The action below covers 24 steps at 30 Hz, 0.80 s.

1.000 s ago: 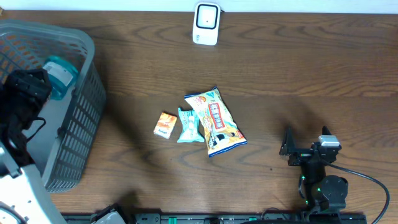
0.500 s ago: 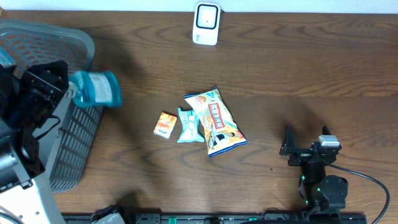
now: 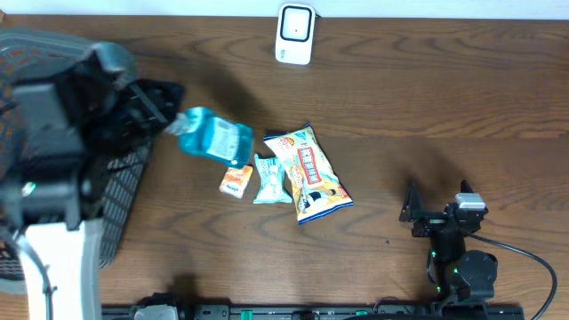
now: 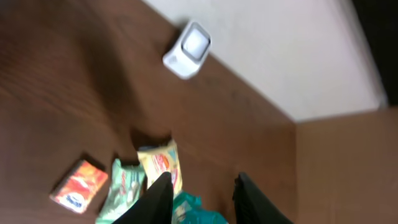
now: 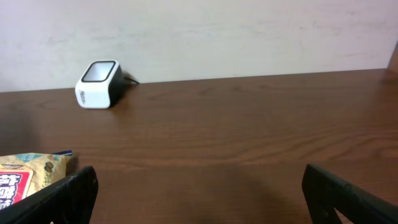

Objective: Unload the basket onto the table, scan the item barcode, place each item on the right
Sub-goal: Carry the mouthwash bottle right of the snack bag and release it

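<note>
My left gripper (image 3: 178, 126) is shut on a teal-blue bottle (image 3: 213, 138) and holds it in the air, just above the orange packet on the table. In the left wrist view the teal-blue bottle (image 4: 194, 209) shows between the two dark fingers (image 4: 160, 193) at the bottom edge. The white barcode scanner (image 3: 294, 33) stands at the far edge of the table, and it also shows as the scanner (image 4: 188, 48) from the left wrist and the scanner (image 5: 98, 84) from the right wrist. My right gripper (image 3: 411, 211) rests open at the near right with nothing in it.
A grey mesh basket (image 3: 133, 169) stands at the left, partly hidden by my left arm. In the middle lie an orange packet (image 3: 236, 179), a small teal packet (image 3: 269, 180) and a yellow snack bag (image 3: 311, 173). A pale wall runs behind the scanner.
My left arm has lifted the teal-blue bottle out of the basket and carried it right, to above the orange packet. The right arm has not moved.
</note>
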Tool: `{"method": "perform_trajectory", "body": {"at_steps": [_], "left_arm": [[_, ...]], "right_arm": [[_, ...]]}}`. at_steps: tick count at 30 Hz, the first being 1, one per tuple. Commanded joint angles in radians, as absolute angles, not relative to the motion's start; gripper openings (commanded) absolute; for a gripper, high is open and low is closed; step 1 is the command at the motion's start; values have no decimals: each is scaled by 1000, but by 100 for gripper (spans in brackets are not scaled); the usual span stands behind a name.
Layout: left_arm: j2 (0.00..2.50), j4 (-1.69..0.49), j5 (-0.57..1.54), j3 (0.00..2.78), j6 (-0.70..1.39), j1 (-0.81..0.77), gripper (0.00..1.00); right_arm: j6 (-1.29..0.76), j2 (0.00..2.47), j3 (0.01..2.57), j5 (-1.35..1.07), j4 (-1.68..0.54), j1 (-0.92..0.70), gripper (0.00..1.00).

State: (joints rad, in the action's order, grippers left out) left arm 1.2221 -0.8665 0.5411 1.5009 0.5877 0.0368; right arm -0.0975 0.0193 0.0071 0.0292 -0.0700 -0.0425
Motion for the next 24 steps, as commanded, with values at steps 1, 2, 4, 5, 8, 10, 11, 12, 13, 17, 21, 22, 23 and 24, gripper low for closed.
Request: {"method": "perform_trajectory", "body": {"at_steps": [1,2,4,5,8,10,11,12,13,17,21,22,23,24], "left_arm": [[1278,-842,503,1527,601,-50,25],[1303,-830,503,1527,601,-81,25],[1343,-805,501,1527,604,-128,25],[1361,-793,496,1527,605,-149,25],[1418,-764,447,1527,632,-215,25],[1452,-747,408,1527,634,-254,25],[1468,-738,391,1527,634,-271,25],[1484,-730,376,1527,634,-287,25],[1497,-720,366,1527,634,-300,25],[1557,-672,346,1527,634,-352,25],[1617,-621,346,1527,634,-394,25],[1633,-611,346,1527,634,-404,25],[1649,-601,346,1527,634,-413,25],[1664,-593,346,1527,634,-420,25]], "right_arm": [[-88,19,6,27,-73,-40,99],[-88,19,6,27,-73,-40,99],[-88,19,6,27,-73,-40,99],[-88,19,6,27,-73,-40,99],[-88,19,6,27,-73,-40,99],[-88,19,6,27,-73,-40,99],[-88,19,6,27,-73,-40,99],[-88,19,6,27,-73,-40,99],[-88,19,6,27,-73,-40,99],[-88,19,6,27,-73,-40,99],[-88,19,6,27,-73,-40,99],[-88,19,6,27,-73,-40,99],[-88,19,6,27,-73,-40,99],[-88,19,6,27,-73,-40,99]]}}
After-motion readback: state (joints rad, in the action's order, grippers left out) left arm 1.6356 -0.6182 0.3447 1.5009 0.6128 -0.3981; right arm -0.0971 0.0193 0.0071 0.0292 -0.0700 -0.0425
